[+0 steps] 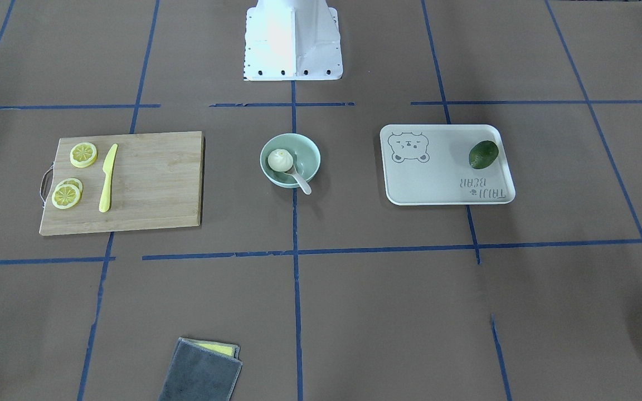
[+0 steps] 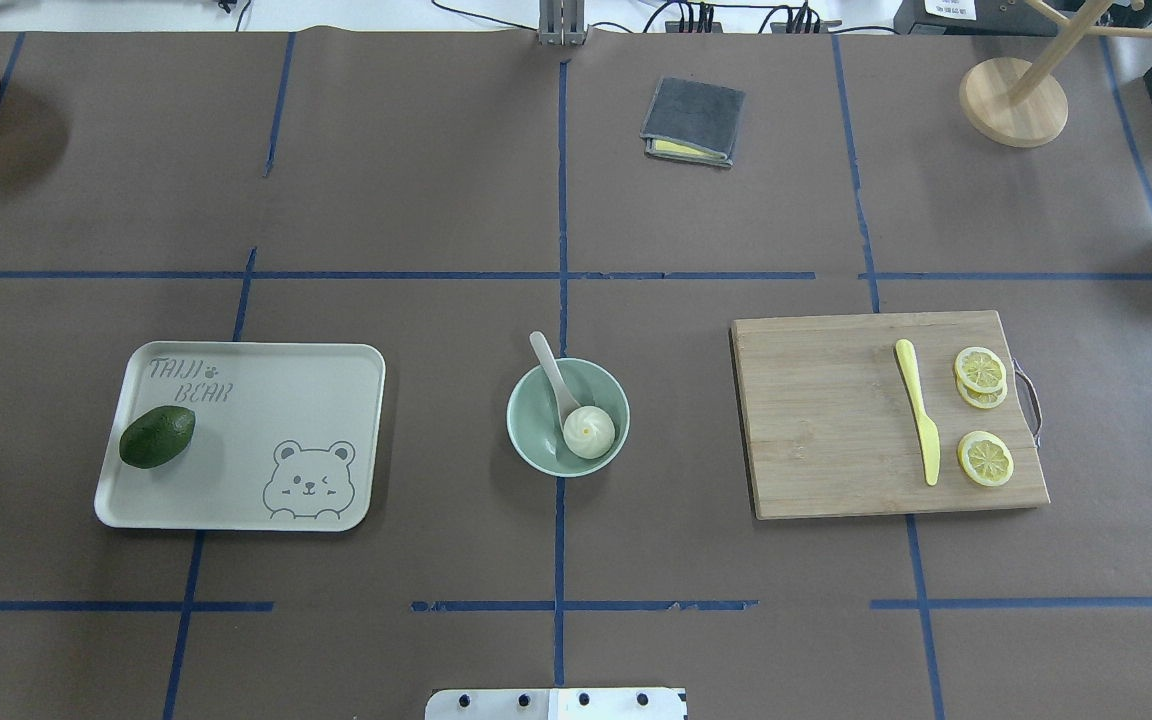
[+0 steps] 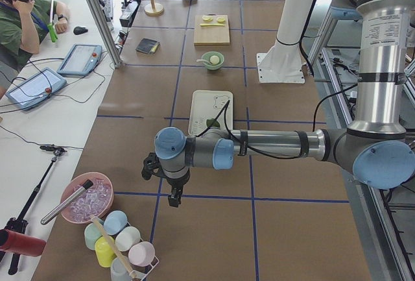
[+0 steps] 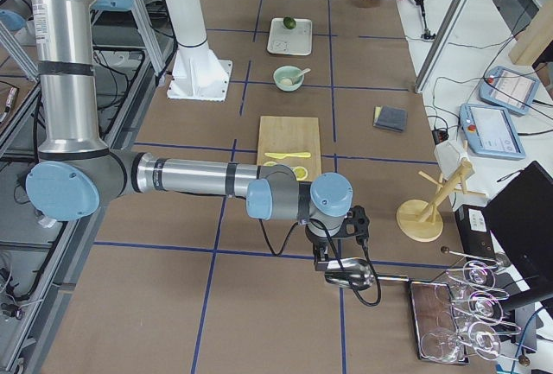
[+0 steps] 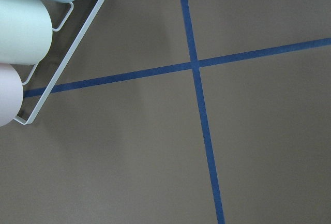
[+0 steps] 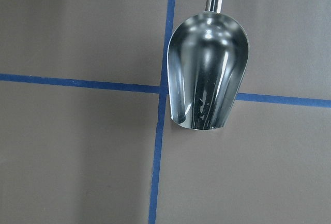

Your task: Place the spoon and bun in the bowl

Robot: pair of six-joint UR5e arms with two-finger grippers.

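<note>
You've got the bun and spoon both in the bowl, handle over the rim; looks done, I'd say. Left gripper & right gripper hang at the table ends. They show in side views only, jaws open on both. Don't nudge the bowl.

Mint-green bowl sits upright in the middle of my table. The white bun is inside it, pleated swirl up, on my right and the near side. The white spoon is in there too, scoop down by the bun, handle leaning out over the far rim, angled a bit to my left.
</note>
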